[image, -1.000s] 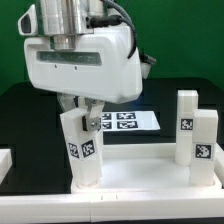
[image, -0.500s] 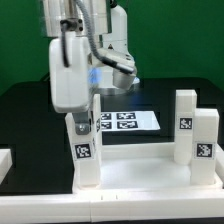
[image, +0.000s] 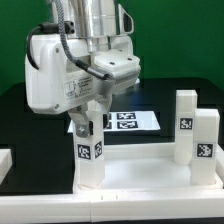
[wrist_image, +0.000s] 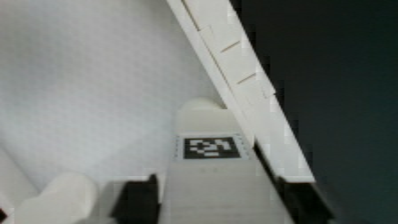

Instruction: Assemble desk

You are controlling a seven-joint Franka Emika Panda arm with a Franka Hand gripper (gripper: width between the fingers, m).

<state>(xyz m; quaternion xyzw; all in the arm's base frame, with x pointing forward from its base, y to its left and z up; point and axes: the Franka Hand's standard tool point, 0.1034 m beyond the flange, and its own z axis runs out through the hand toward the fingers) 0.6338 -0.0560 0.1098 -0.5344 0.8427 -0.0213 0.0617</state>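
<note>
Nearest, the white plastic model desk top (image: 140,178), a wide flat rimmed rectangle, lies upside down on the black counter (image: 20,110), long axis running from the exterior view's left to its right. At its near left corner a chunky white square-section leg (image: 87,155) with a black-and-white tag stands upright, long axis vertical, free end pointing up. The large white robot gripper (image: 84,128) sits over its top; in the wrist view the fingers (wrist_image: 135,200) straddle the tagged leg and are clamped on it. My judgement: the step is screwing in this leg, so after letting go, turn back at the same height and grip it again without nudging it off vertical. Further right, two more white legs (image: 193,125) stand upright. Behind lies the marker board (image: 135,120).
</note>
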